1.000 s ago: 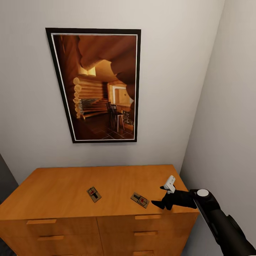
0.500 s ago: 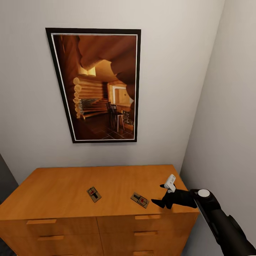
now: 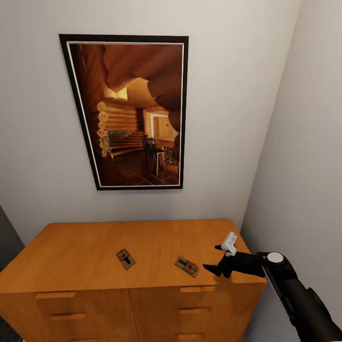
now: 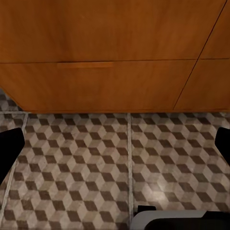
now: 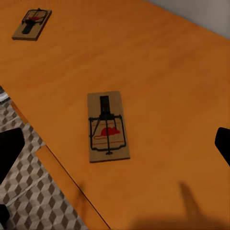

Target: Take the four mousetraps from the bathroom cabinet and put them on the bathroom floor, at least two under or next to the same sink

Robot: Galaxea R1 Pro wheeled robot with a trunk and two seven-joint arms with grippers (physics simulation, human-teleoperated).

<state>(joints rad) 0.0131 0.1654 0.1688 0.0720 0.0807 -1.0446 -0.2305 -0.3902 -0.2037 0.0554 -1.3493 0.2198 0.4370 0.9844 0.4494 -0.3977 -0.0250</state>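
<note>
Two mousetraps lie flat on the cabinet [image 3: 85, 247] top: one near the middle [image 3: 125, 259], one further right [image 3: 186, 266] by the front edge. My right gripper [image 3: 212, 258] hovers open just right of that second trap, fingers spread and holding nothing. In the right wrist view this mousetrap [image 5: 108, 127] sits between the two dark fingertips [image 5: 9, 148], below them, and the other mousetrap [image 5: 32, 24] lies further off. My left gripper [image 4: 115, 143] is open and empty, low in front of the cabinet's drawer fronts [image 4: 105, 81], over the bathroom floor [image 4: 86, 167].
A large framed picture [image 3: 130, 111] hangs on the wall behind the cabinet. A side wall [image 3: 304, 166] runs close along the cabinet's right end. A grey-white part of the robot [image 4: 167, 220] shows on the cube-patterned tiles, which also appear below the cabinet's front edge [image 5: 28, 191].
The head view has shifted slightly. My right gripper has drifted a little to the right beside the trap. Both mousetraps lie where they were.
</note>
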